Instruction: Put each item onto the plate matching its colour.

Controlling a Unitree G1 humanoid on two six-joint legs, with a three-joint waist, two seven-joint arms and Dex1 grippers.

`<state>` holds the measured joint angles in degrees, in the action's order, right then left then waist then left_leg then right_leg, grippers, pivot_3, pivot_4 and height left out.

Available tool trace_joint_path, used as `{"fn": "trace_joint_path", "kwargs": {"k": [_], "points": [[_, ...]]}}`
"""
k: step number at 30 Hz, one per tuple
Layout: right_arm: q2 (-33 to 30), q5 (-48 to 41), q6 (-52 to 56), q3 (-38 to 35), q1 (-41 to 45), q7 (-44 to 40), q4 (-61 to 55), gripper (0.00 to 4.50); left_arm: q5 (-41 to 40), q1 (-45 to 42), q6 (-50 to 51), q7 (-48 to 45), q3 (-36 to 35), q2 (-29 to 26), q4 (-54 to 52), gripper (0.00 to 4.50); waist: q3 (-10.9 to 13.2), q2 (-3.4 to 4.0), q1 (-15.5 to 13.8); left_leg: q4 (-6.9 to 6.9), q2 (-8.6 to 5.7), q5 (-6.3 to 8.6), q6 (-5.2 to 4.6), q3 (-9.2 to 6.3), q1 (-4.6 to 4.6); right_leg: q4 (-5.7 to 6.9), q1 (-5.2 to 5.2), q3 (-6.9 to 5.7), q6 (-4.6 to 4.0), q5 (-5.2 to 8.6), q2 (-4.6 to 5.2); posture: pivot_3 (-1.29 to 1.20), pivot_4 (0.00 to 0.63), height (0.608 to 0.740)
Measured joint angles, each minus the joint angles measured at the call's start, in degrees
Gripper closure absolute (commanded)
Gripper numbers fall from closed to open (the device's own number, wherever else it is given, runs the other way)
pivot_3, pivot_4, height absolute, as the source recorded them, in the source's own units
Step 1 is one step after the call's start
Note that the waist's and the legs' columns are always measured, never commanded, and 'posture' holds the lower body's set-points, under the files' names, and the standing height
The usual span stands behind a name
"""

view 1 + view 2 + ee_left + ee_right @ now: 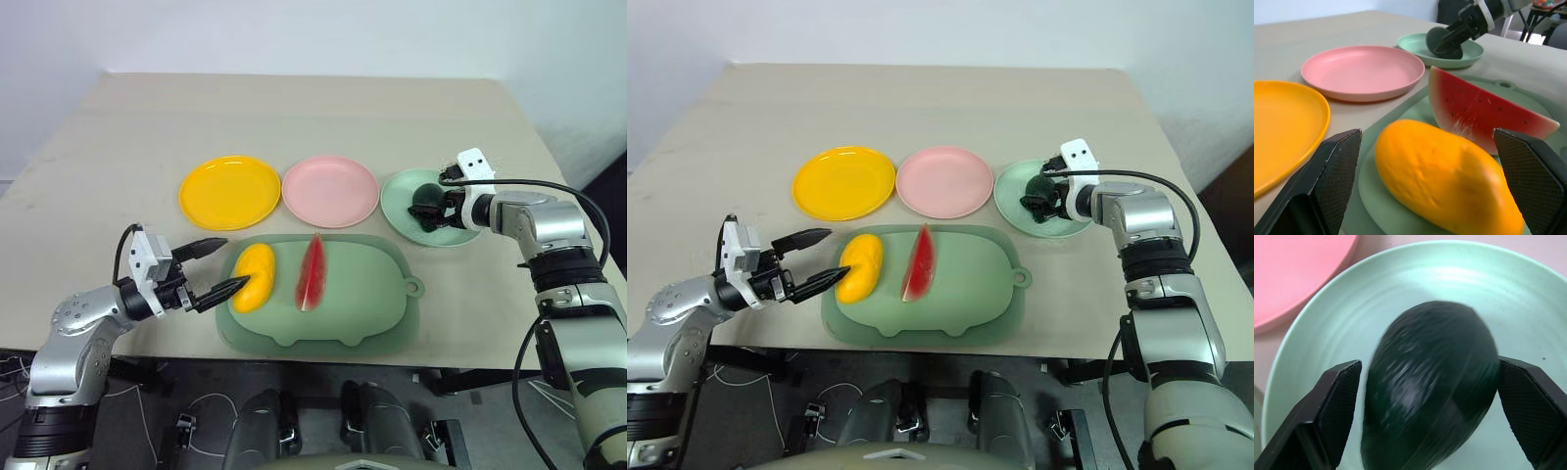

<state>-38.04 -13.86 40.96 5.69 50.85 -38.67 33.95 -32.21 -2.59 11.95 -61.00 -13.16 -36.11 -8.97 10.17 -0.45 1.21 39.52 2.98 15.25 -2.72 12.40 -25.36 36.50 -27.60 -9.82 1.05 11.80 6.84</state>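
The yellow-orange mango (255, 277) and the thin red watermelon wedge (313, 272) lie side by side on the green pig-shaped mat (358, 308). My left gripper (228, 264) is open at the mat's left edge, its fingers spread on either side of the mango's near end. The dark green avocado (1430, 382) is in the pale mint plate (397, 201) at the right. My right gripper (432, 209) is open there, one finger on each side of the avocado. Behind the mat, the yellow plate (230, 191) and the pink plate (330, 190) hold nothing.
The three plates stand in a row behind the mat on a beige table (294, 108). The table's front edge runs just below the mat. A black cable (563, 191) loops over my right forearm.
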Motion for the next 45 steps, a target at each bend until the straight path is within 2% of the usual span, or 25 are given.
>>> {"fn": "trace_joint_path", "kwargs": {"k": [5,11,13,19,21,24,29,37,45], "points": [[-2.0,0.1,3.0,-2.5,-1.2,0.7,-8.6,0.03,-0.1,0.7,0.0,0.0,-0.6,0.0,-0.5,0.0,0.0,0.05,-0.1,0.0,0.0,0.0,0.0,-0.01,-0.05,0.04,-0.09,0.02,-0.01,0.0,0.03,0.0,0.15,0.696],[-2.7,-4.0,16.9,-8.2,-4.7,3.4,-29.1,0.03,-0.2,-0.1,0.0,-0.1,-1.0,-0.1,-0.4,0.0,0.0,0.06,-0.1,0.0,0.02,-0.01,0.04,-0.02,-0.06,0.12,-0.15,0.04,-0.04,0.02,0.04,0.0,0.15,0.696],[0.2,-6.8,24.1,-9.8,-5.9,5.0,-35.6,0.03,-0.2,-0.7,0.0,-0.2,-1.0,-0.1,-0.2,0.0,0.0,0.08,0.1,0.0,0.04,-0.02,0.05,-0.02,-0.05,0.15,-0.16,0.06,-0.05,0.02,0.03,0.0,0.15,0.696],[15.2,-13.9,47.3,-16.6,-6.1,11.5,-47.3,0.03,-0.1,-3.2,-0.1,-0.8,-0.3,0.0,1.4,0.0,0.0,0.08,-0.1,0.03,0.03,-0.03,0.07,0.01,-0.14,0.38,-0.33,0.08,-0.02,0.0,0.04,0.0,0.15,0.696],[18.3,-16.9,50.5,-18.3,-6.2,14.5,-47.5,0.03,0.1,-3.9,-0.1,-1.0,0.3,0.0,2.3,0.0,0.0,0.08,-0.4,0.07,-0.01,-0.03,0.07,0.01,-0.21,0.42,-0.39,0.07,-0.03,0.0,0.07,0.0,0.15,0.696],[19.7,-22.7,51.1,-20.4,-6.2,20.1,-46.2,0.03,0.3,-4.7,-0.1,-1.1,0.9,0.1,2.9,0.0,0.0,0.07,-0.3,0.08,-0.04,-0.03,0.07,0.05,-0.24,0.42,-0.41,0.09,-0.03,0.0,0.09,0.0,0.15,0.696],[21.5,-38.4,51.2,-21.0,-6.4,33.1,-42.7,0.03,0.4,-6.2,-0.1,-1.1,1.4,0.2,3.5,0.0,0.0,0.06,0.1,0.05,-0.01,-0.04,0.09,0.07,-0.23,0.54,-0.49,0.11,-0.03,0.0,0.04,0.0,0.15,0.696],[24.0,-61.9,51.2,-17.4,-3.6,54.7,-35.0,0.03,0.5,-7.4,-0.4,-1.4,2.4,0.3,5.0,0.0,0.0,0.06,1.1,0.05,-0.01,-0.06,0.09,0.1,-0.21,0.6,-0.47,0.14,-0.01,-0.01,0.0,0.0,0.15,0.696],[23.3,-77.5,50.4,-8.2,-2.2,67.8,-30.7,0.03,0.5,-7.6,-1.2,-1.5,2.9,0.3,5.6,0.0,0.0,0.05,1.3,0.05,-0.01,-0.06,0.08,0.1,-0.17,0.61,-0.41,0.14,0.0,-0.01,-0.03,0.0,0.15,0.696]]}}
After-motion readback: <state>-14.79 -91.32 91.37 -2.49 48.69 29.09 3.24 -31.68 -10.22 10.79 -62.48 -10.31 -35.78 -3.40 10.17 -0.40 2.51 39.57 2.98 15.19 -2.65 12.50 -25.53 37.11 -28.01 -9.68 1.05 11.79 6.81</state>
